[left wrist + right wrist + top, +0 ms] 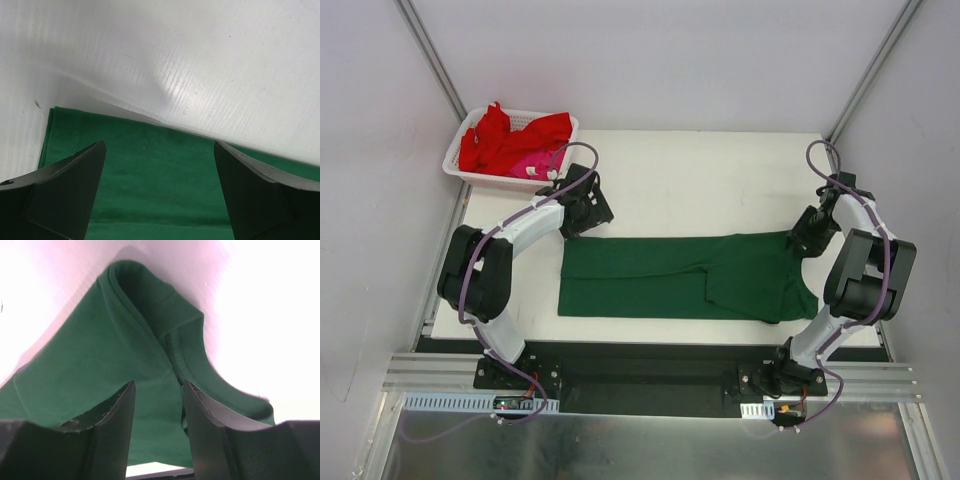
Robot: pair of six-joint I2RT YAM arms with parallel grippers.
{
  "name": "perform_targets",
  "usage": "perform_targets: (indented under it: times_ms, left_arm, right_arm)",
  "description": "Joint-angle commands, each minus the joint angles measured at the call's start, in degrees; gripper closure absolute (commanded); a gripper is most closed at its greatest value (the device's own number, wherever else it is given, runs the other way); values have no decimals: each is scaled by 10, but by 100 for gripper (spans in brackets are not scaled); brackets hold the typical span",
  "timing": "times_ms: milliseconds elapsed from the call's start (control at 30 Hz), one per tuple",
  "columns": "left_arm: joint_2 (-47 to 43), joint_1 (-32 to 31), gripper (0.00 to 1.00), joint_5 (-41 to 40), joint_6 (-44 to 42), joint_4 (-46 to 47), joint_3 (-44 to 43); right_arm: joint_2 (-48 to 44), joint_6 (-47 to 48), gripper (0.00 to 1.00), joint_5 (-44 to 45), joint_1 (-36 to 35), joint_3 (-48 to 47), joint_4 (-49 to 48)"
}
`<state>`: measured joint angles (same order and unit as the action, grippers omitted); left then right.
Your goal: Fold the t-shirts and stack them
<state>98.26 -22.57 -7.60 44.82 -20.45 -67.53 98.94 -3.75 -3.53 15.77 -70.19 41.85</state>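
A dark green t-shirt (pixel 680 278) lies on the white table as a long folded band, its collar end to the right. My left gripper (pixel 578 226) hovers at the band's far left corner. The left wrist view shows it (pixel 159 145) wide open above the green cloth (pixel 150 190), with nothing between the fingers. My right gripper (pixel 806 240) sits at the far right corner by the collar. In the right wrist view it (pixel 159 384) is partly open, and the green cloth (pixel 100 355) shows through the gap. Red t-shirts (pixel 505 140) and a pink one (pixel 530 162) lie bunched in the basket.
A white mesh basket (pixel 458 166) stands at the table's far left corner, just behind my left arm. Bare white table (pixel 720 190) stretches behind the green shirt. Grey walls and slanted metal posts close in both sides.
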Motion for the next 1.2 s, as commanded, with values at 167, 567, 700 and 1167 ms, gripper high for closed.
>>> perform_targets:
  times_ms: [167,567,700,1167]
  left_arm:
    - [-5,2,10,4,-20,1,6]
    - [-11,14,10,14,-31,1,13]
    - [-11,16,10,14,-32,1,14]
    - [14,19,10,18,-35,2,-1]
  right_arm:
    - [29,8,57,-10,-7,9,-36]
    - [40,1,87,-12,-7,12,-50]
    - [7,-3,99,-10,-7,17,-44]
    - [-68,-4,99,32,-18,61,27]
